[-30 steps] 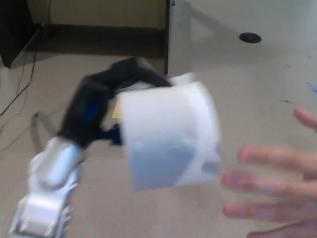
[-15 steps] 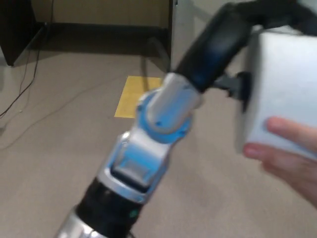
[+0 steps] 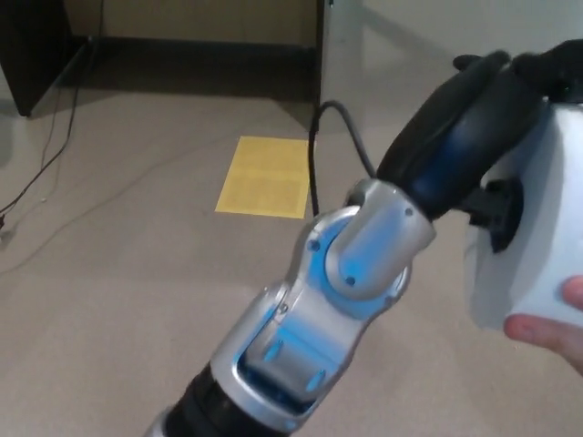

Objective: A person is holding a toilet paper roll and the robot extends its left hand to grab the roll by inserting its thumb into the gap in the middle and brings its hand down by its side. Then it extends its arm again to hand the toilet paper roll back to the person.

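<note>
On left hand [image 3: 483, 137], toilet paper roll [image 3: 537, 237]

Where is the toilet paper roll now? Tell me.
In the head view, the toilet paper roll is at the right edge, held on the left hand, with a person's fingertips under it.

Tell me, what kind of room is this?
Probably an office or lab: plain beige carpet, cables trailing across it near dark furniture, and a yellow square on the floor like a marker.
</note>
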Motion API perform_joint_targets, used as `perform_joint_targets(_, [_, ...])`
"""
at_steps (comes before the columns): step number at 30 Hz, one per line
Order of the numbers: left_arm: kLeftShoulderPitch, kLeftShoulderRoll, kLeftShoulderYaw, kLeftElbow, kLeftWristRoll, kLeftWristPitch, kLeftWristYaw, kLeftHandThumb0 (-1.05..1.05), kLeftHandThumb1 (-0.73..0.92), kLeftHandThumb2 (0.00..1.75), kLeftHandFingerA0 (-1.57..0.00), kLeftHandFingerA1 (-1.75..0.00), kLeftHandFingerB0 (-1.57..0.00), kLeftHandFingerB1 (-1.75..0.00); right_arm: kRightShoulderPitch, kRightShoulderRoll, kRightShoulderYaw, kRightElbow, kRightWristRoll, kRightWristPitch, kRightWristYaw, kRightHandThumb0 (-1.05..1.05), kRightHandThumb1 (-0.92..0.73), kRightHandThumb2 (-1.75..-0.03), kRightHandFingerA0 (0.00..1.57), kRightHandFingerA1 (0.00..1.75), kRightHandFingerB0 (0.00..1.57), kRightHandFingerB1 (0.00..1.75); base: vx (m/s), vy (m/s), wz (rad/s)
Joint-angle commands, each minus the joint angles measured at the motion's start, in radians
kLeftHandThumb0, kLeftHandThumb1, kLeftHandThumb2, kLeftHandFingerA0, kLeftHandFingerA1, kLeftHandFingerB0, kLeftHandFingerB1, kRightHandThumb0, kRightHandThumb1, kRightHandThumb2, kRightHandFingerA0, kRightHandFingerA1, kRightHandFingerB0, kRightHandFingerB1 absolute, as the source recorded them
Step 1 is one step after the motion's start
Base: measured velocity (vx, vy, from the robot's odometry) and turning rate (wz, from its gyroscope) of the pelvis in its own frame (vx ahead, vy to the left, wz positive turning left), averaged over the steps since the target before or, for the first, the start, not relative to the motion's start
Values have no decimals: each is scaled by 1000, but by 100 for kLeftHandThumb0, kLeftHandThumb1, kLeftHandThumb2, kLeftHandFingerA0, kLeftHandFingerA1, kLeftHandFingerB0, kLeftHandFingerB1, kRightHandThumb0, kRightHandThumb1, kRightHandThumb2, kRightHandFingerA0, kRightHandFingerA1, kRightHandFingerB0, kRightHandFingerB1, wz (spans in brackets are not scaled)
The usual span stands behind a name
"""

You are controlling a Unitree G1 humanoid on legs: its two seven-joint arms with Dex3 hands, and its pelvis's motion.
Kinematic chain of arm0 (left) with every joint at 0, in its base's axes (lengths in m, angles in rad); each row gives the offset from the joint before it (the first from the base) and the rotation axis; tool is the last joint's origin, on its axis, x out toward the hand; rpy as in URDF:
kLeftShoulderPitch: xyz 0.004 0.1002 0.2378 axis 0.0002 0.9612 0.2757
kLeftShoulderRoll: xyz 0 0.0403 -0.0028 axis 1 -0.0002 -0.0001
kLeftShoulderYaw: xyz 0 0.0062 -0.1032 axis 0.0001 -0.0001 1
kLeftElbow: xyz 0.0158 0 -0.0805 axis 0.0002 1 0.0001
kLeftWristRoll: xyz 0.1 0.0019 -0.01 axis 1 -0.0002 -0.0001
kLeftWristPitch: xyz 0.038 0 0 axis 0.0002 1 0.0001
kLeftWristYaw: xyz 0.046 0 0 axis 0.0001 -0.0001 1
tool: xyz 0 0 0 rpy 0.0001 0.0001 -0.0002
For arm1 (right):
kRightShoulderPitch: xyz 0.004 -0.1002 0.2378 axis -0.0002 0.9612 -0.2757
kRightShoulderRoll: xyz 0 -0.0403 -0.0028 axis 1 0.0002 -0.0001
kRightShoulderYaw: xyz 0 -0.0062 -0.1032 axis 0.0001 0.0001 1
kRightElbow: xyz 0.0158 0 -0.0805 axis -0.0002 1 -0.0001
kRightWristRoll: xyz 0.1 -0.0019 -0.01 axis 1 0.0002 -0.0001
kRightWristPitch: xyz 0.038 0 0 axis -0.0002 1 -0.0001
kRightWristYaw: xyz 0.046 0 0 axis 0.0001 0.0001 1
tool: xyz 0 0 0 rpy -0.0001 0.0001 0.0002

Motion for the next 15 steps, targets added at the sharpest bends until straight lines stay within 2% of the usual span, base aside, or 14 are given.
perform_joint_targets(1, [25, 53, -18, -74, 35, 88, -82, -57, 36, 72, -7, -37, 0, -11, -12, -4, 8, -1, -8, 16, 7, -43, -67, -61, 69, 55, 54, 43, 0, 0, 0])
perform_joint_targets(2, [36, 75, -13, -84, 36, 78, -88, -65, 41, 74, -3, -11, 0, 0, -13, -3, 13, -1, -13, 18, 4, -43, -68, -61, 72, 57, 54, 43, 0, 0, 0])
perform_joint_targets(6, [65, 172, 9, -153, 46, 122, -143, -70, 43, 77, 0, -4, 0, 0, -15, -3, 24, -3, -17, 18, 10, -42, -68, -60, 69, 55, 53, 43, 0, 0, 0])
perform_joint_targets(10, [108, 246, 40, -189, 22, 106, -176, -66, 41, 77, 0, -13, 0, 0, -4, 4, 29, -1, -17, 9, 4, -41, -68, -60, 71, 61, 53, 44, 0, 0, 0])
perform_joint_targets(11, [108, 270, 73, -183, -2, 99, -192, -64, 40, 76, 0, -15, 0, 0, -11, 2, 27, -2, -15, 11, 5, -40, -68, -60, 67, 57, 53, 44, 0, 0, 0])
perform_joint_targets(14, [105, 286, 99, -176, -22, 89, -205, -62, 39, 75, 0, -13, 0, -2, -13, -8, 24, -1, -13, 15, 7, -40, -68, -60, 68, 56, 54, 45, 0, 0, 0])
perform_joint_targets(15, [129, 325, 141, -194, -56, 79, -233, -62, 39, 75, -2, -13, 0, -1, -10, -3, 27, 3, -15, 21, 7, -41, -68, -61, 69, 57, 55, 44, 0, 0, 0])
